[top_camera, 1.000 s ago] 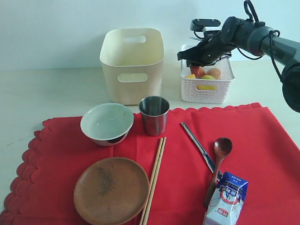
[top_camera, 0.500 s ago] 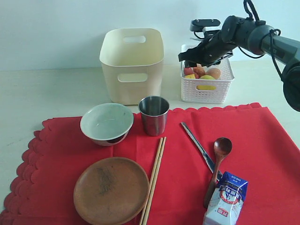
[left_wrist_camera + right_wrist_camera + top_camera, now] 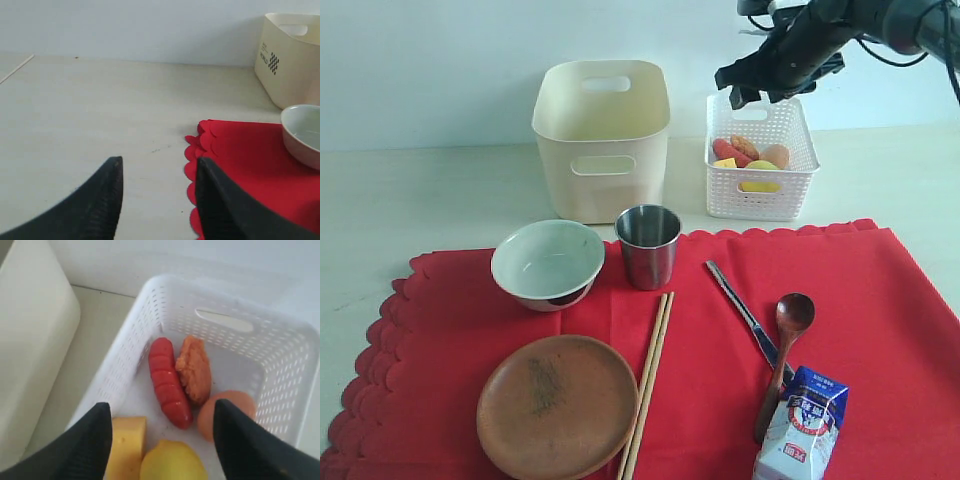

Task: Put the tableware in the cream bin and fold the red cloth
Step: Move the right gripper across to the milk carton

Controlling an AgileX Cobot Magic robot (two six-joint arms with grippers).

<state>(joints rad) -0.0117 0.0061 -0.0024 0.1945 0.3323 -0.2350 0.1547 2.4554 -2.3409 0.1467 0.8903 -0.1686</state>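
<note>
In the exterior view, the right gripper point(image 3: 761, 92) is hovering at the upper right of the frame, above the back of the white lattice basket point(image 3: 760, 203), with its jaws spread and nothing in them. The cream bin point(image 3: 602, 140) is standing at upper centre on the table point(image 3: 420, 190), just beside the basket. The red cloth point(image 3: 880, 300) is lying flat across the lower half of the frame, carrying the pale bowl point(image 3: 548, 262) and steel cup point(image 3: 649, 247) near its far edge. The wooden plate point(image 3: 558, 405) is sitting at lower left with the chopsticks point(image 3: 650, 385) touching its right rim. The knife point(image 3: 740, 310), the wooden spoon point(image 3: 785, 340) and a milk carton point(image 3: 802, 425) are lying right of centre. In the left wrist view, the left gripper point(image 3: 159, 165) is held well above the bare table point(image 3: 100, 110) beside the cloth's scalloped edge point(image 3: 240, 160), jaws apart and empty, with the bowl point(image 3: 302, 132) and bin point(image 3: 290, 55) beyond. In the right wrist view, the right gripper point(image 3: 161, 410) is showing wide, empty jaws over the basket point(image 3: 280, 355), where a sausage point(image 3: 167, 385), an egg point(image 3: 225, 412) and a yellow block point(image 3: 125, 445) are lying.
</note>
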